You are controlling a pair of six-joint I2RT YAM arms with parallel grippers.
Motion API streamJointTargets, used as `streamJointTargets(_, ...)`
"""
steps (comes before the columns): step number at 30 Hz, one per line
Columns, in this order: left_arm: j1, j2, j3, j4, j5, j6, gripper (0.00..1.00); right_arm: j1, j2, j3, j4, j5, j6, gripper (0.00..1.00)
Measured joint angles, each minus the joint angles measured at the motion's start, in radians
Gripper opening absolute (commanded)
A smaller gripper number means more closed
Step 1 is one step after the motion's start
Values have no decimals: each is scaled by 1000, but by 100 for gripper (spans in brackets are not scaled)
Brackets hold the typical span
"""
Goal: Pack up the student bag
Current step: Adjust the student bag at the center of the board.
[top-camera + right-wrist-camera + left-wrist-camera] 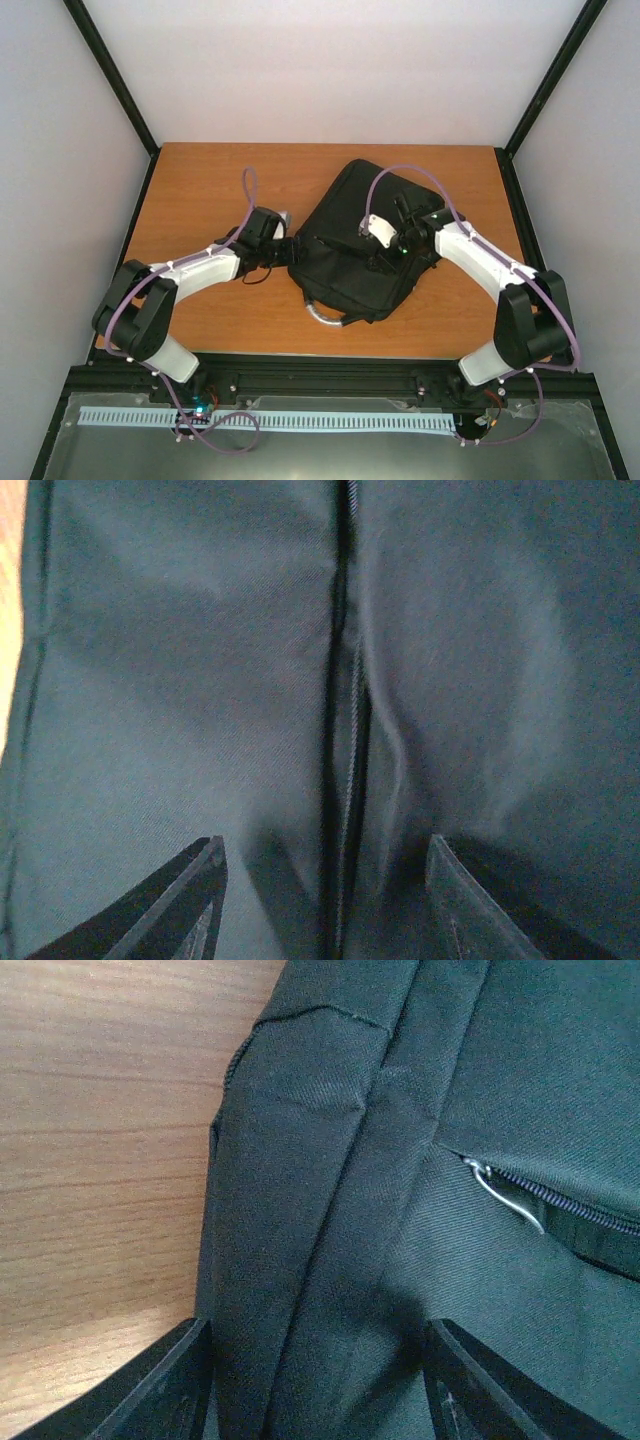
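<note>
The student bag [345,215] is a large black fabric backpack lying flat right of the table's middle, its grey loop handle [325,315] pointing toward me. My left gripper [291,250] sits at the bag's left edge. In the left wrist view it [318,1345] is open, with the bag's seamed side [300,1210] lying between the fingers and a silver zip pull [505,1195] to the right. My right gripper [385,255] hovers over the bag's top. In the right wrist view it [325,850] is open, straddling a zip line [345,730] that runs straight away from it.
The wooden table [210,190] shows bare to the left of the bag and along the back. White walls and black frame posts [110,75] close in both sides. A black rail [330,365] runs along the near edge between the arm bases.
</note>
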Motion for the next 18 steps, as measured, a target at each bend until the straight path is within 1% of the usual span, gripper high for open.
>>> streamJointTargets(1, 0, 10, -3, 8, 7, -3, 51, 0, -14, -1, -23, 3, -4, 56)
streamJointTargets(5, 1, 25, -19, 41, 29, -11, 32, -42, -71, 3, -124, -10, -6, 55)
streamJointTargets(6, 1, 25, -25, 52, 31, -11, 28, -69, -76, 15, -151, -16, -6, 54)
streamJointTargets(7, 1, 24, -30, 60, 32, -10, 20, -101, -77, 29, -169, -20, -5, 54)
streamJointTargets(8, 1, 24, -37, 71, 34, -10, 14, -132, -76, 40, -178, -21, -3, 53)
streamJointTargets(9, 1, 24, -44, 80, 38, -16, 11, -176, -75, 55, -183, -18, 0, 53)
streamJointTargets(13, 1, 16, -92, 140, 71, -29, 4, -283, -62, 74, -167, 42, 21, 51)
streamJointTargets(18, -8, -69, -220, 229, 99, -83, 1, -299, 4, 58, -110, 163, 51, 50)
